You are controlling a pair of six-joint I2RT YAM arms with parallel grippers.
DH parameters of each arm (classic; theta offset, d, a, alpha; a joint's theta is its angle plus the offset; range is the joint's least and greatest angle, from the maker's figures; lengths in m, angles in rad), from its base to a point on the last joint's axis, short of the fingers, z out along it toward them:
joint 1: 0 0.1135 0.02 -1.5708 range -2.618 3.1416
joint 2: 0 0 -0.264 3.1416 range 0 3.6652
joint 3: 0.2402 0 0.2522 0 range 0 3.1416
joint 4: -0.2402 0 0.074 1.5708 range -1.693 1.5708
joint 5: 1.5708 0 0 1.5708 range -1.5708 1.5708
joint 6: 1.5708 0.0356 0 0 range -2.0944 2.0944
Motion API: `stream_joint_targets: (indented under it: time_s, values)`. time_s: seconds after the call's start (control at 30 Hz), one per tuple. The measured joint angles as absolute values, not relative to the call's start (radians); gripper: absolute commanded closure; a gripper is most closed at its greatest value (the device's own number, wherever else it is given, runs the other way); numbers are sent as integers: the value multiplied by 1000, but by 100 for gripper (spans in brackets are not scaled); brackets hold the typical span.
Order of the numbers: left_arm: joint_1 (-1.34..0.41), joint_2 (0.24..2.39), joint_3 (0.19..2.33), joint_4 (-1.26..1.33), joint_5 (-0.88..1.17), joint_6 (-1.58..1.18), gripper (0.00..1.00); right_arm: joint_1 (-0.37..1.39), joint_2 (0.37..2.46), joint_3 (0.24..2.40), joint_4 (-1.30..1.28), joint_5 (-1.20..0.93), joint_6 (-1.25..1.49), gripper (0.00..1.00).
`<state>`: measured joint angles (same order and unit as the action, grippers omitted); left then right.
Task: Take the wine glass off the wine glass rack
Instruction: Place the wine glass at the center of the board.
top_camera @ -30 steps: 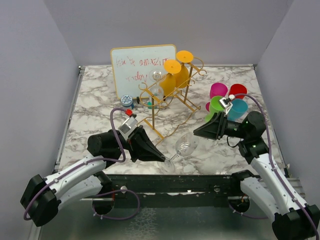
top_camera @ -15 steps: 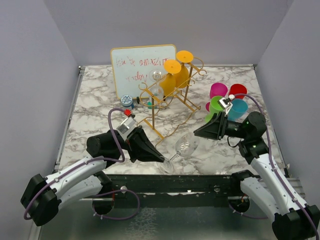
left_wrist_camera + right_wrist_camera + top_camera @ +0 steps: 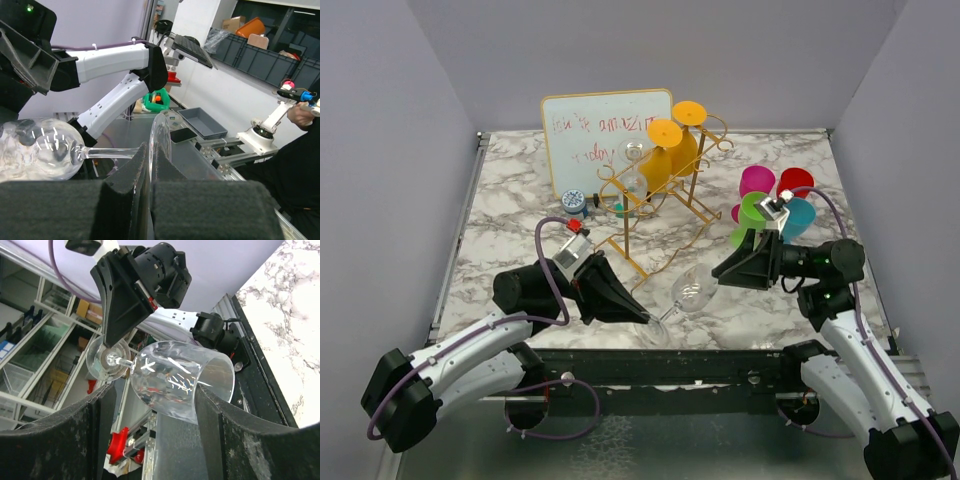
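Left end effector (image 3: 647,318): pinching narrow on the flat foot of the clear wine glass (image 3: 692,292); in the left wrist view the foot is standing edge-on between the two black pads (image 3: 125,200).
Right end effector (image 3: 718,270): jaws standing wide, fingertips at the open rim of the glass bowl; cannot tell whether the pads are touching the glass.
Wine glass: lying on its side, off the rack, above the near edge of the worktop (image 3: 520,200); the stem is pointing at the left end effector and the open rim at the right one.
Wine glass, right wrist view (image 3: 175,380): the bowl is just beyond the fingertips, with the foot and the left arm behind it.
Wine glass rack (image 3: 631,245): gold wire frame standing further back than the held glass, apart from it and just in front of the whiteboard (image 3: 605,135).
On the rack: two orange glasses (image 3: 665,155) hanging foot-up at the far end; one clear glass (image 3: 634,152) hanging beside them.
Right of the rack: a cluster of coloured cups (image 3: 760,182).
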<state>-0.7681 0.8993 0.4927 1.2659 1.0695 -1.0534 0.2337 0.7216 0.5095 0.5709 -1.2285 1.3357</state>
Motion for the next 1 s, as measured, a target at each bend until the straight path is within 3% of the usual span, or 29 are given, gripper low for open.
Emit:
stream_joint_targets:
  time_s: [0.2,0.47,0.83,1.0]
  values:
    - [-771,900,519,1269,1070,-1054,100,233,727,508,699,-1266,1438,41]
    - [-775,927,537,1327,1070,-1069,100,238,816,467,1063,-1261,1715,47]
    - [-780,958,567,1414,1070,-1092,100,282,784,523,1060,-1255,1744,60]
    - [-781,962,572,1435,1071,-1097,100,292,780,551,1023,-1254,1727,80]
